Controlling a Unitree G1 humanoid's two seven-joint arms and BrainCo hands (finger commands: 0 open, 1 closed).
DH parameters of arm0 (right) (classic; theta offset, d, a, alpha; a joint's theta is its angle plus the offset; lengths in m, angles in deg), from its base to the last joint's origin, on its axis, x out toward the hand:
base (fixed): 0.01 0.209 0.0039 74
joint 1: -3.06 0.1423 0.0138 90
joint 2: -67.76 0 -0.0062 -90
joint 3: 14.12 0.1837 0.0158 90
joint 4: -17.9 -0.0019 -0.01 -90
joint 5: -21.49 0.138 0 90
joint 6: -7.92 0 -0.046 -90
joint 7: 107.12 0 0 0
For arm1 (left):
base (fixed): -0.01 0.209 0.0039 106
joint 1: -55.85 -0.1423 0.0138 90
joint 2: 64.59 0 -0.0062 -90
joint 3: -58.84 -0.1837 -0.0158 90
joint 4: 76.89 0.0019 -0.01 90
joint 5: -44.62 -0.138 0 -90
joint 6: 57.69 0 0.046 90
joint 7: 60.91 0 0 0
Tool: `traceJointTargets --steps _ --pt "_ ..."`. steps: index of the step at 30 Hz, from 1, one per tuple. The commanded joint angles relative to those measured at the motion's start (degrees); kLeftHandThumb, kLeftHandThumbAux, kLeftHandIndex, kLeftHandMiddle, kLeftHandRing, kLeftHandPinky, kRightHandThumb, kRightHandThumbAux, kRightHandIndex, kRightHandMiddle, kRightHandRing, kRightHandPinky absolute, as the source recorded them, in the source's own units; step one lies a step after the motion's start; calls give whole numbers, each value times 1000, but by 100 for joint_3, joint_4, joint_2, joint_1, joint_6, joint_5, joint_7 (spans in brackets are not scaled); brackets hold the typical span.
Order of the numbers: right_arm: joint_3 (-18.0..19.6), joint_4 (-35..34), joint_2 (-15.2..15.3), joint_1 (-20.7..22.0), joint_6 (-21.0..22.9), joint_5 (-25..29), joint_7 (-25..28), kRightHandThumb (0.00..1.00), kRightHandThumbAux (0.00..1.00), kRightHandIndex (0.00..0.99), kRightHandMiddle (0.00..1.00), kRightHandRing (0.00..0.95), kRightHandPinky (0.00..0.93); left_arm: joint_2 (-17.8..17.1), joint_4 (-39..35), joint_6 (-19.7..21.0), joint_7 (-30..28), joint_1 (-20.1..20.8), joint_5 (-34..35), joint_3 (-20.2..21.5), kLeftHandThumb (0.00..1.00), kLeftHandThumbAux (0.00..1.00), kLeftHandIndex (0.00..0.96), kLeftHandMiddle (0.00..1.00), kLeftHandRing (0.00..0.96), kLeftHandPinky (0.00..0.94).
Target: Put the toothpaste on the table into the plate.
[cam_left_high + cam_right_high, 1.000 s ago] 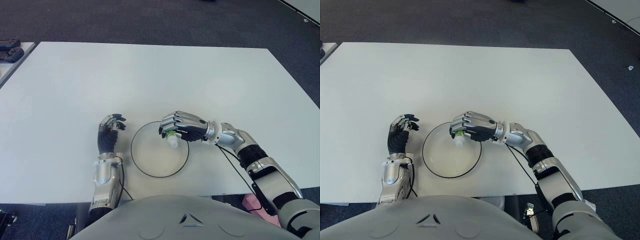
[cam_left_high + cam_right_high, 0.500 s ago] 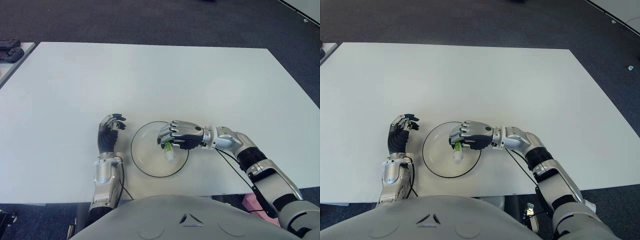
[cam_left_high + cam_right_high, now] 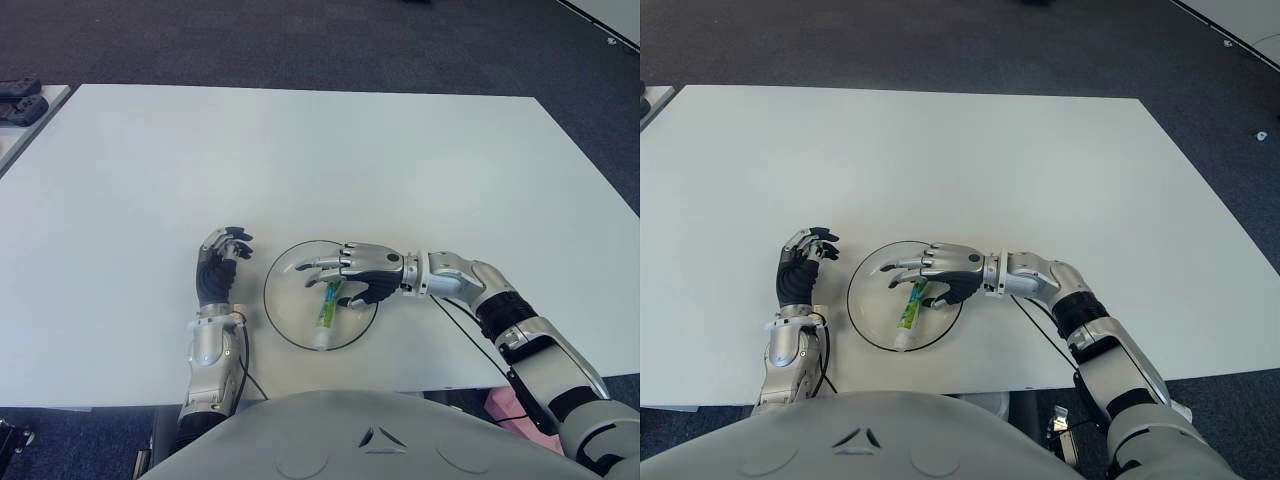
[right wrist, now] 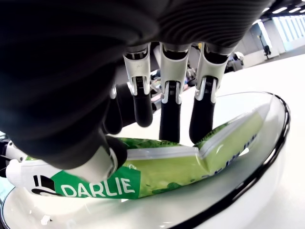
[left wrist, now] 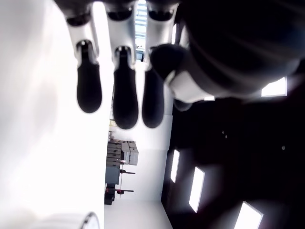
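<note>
A green and white toothpaste tube lies flat inside the round, black-rimmed white plate, its white cap toward the table's near edge. My right hand hovers over the plate's far half with fingers spread, holding nothing. Its own wrist view shows the fingers stretched out just above the tube, which rests on the plate's bottom inside the rim. My left hand stays idle, upright just left of the plate, with relaxed fingers holding nothing.
The white table stretches wide beyond the plate. A thin black cable runs along my right forearm. Dark devices sit on a second surface at the far left. Dark carpet lies behind the table.
My right hand carried the tube down into the plate, then spread its fingers and let go. The tube now lies flat in the plate. The left hand has not moved.
</note>
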Motion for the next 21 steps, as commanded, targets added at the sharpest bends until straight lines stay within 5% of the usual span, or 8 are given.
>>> traceJointTargets --steps 1,10,21 --pt "-88 -35 118 6 223 -331 -101 105 607 1 0 0 0 124 267 113 -30 -110 21 24 832 678 411 487 576 556" --pt "-71 -151 144 -80 398 -273 -254 12 522 0 0 0 0 128 277 96 3 -98 -20 21 832 678 412 486 572 551" --pt "-57 -241 134 -141 512 -174 -402 19 465 0 0 0 0 123 305 64 -31 -78 18 32 830 679 405 489 575 558"
